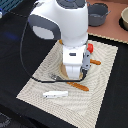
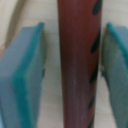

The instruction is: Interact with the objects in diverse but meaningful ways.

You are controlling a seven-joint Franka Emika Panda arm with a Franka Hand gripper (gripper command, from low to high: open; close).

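With the gripper [image 2: 73, 65] closed on the reddish-brown sausage stick [image 2: 76, 70], which lies on the tan round plate [image 1: 61, 71] between the pads [image 2: 24, 75], check that both pads meet its sides before lifting.

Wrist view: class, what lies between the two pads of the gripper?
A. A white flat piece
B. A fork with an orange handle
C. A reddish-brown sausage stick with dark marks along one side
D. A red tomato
C: the wrist view shows the reddish-brown sausage stick running lengthwise between the teal-edged pads of the gripper, which are closed on it.
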